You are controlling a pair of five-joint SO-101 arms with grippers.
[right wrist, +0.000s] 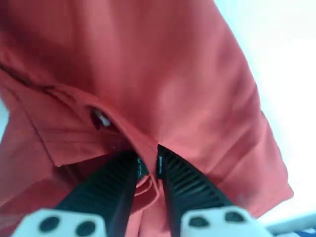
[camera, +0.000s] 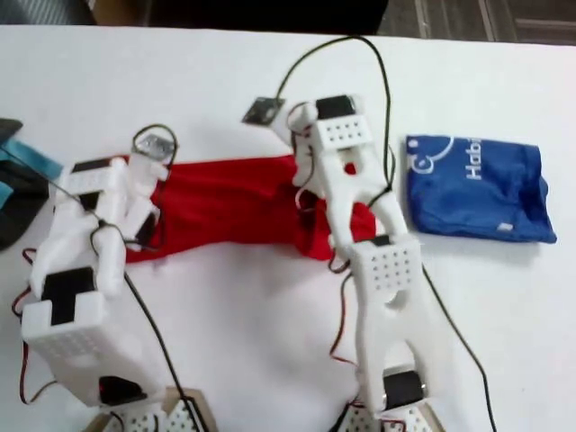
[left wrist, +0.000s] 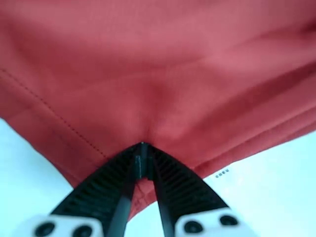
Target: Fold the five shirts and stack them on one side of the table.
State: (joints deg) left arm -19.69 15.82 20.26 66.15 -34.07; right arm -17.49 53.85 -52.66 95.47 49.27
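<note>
We find the long red fabric shirt [camera: 225,202] lying crosswise, left tool [left wrist: 142,150] and right tool [right wrist: 148,160] each clenching one end.

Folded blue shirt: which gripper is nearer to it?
Right. The right gripper pinches the red fabric shirt at its end beside the folded blue shirt; the left gripper pinches the far end.

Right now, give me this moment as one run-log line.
left gripper: shut on red shirt | right gripper: shut on red shirt | blue shirt: folded, on table right of red shirt
</note>
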